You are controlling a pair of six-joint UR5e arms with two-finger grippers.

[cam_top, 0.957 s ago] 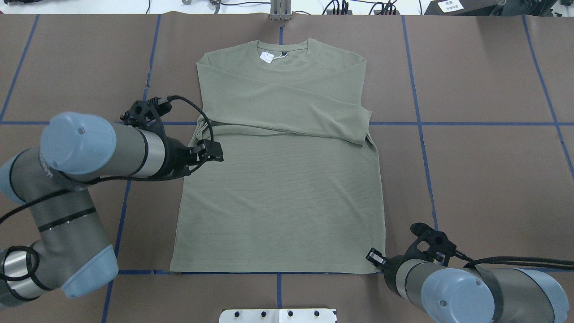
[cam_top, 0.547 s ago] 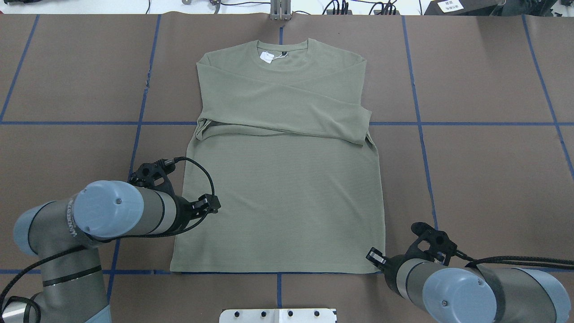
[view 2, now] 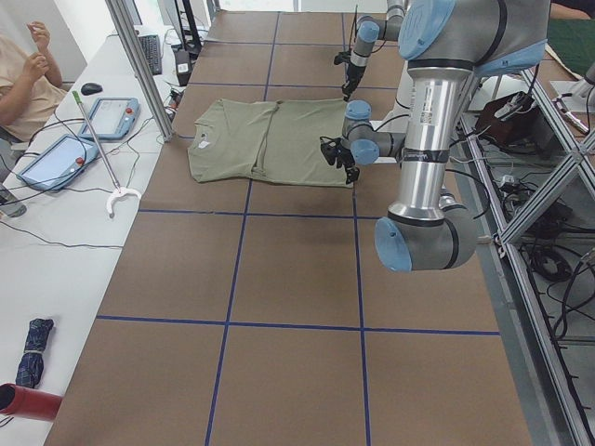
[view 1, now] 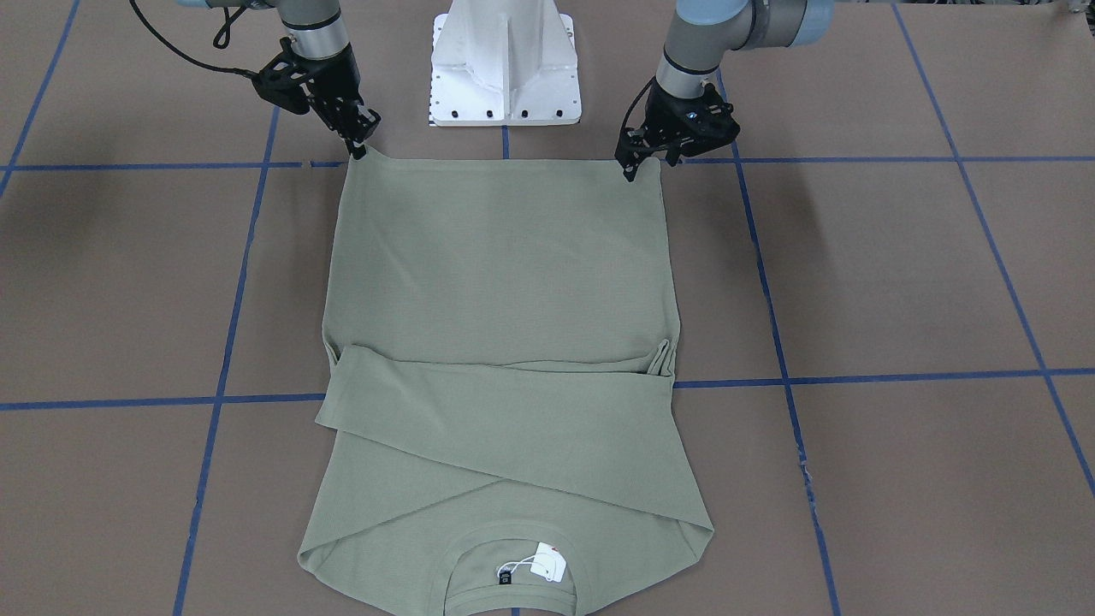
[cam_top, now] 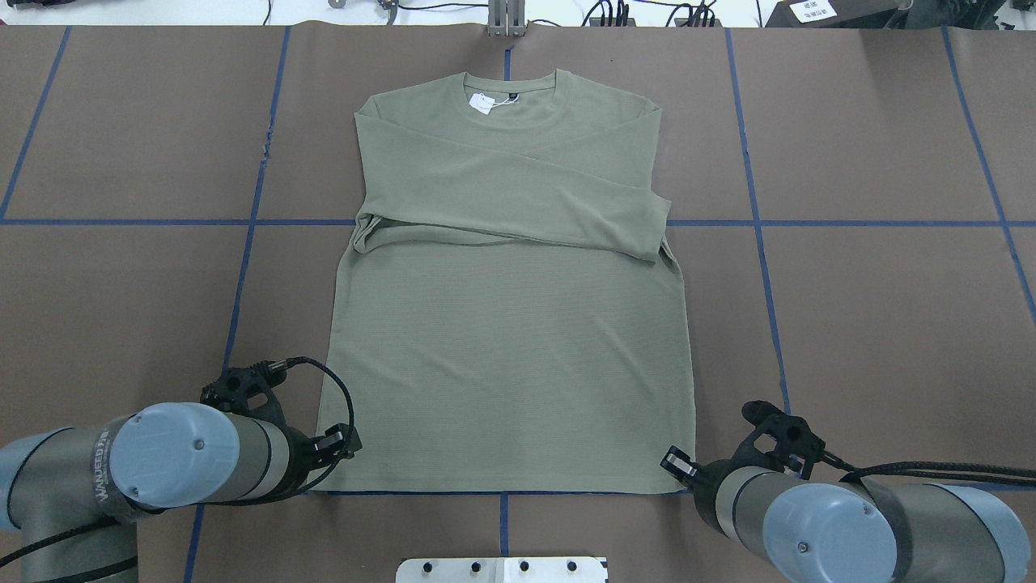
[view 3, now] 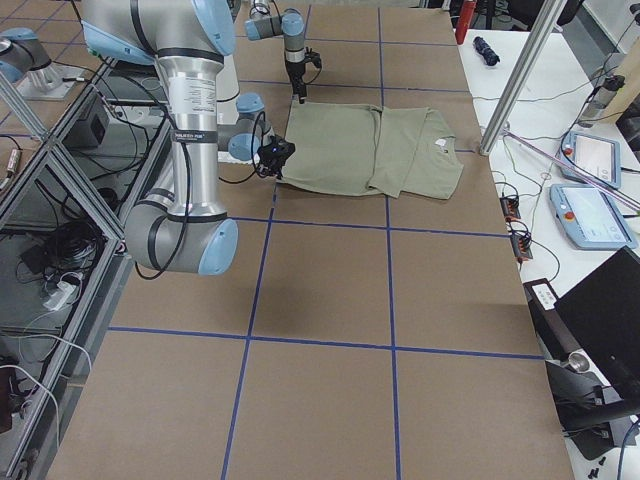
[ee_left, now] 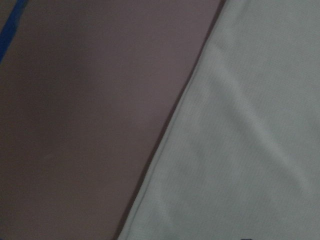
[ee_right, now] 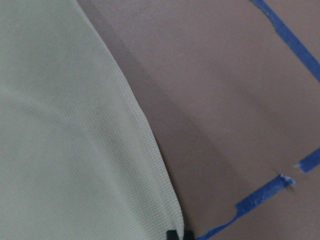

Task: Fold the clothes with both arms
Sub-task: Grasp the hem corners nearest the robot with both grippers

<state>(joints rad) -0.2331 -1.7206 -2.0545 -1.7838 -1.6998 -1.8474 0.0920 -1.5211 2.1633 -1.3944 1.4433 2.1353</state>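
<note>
Shows sage shirt (cam_top: 506,340) lying flat, sleeves crossed, collar away from robot. Places left gripper (view 1: 633,162) and right gripper (view 1: 358,147) at near hem corners; left is wide open, right is nearly shut, pinching its corner. Pinch both corners evenly, lift together. From front, reveals both corners; from left wrist, only cloth edge on table (ee_left: 75,125).

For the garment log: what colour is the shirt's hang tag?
White hang tag, clearest in the exterior front-facing view.

Shows a brown matte table (cam_top: 882,324) gridded with blue tape lines (cam_top: 850,223) — bears a white metal pedestal base (view 1: 506,64) at one long edge.
</note>
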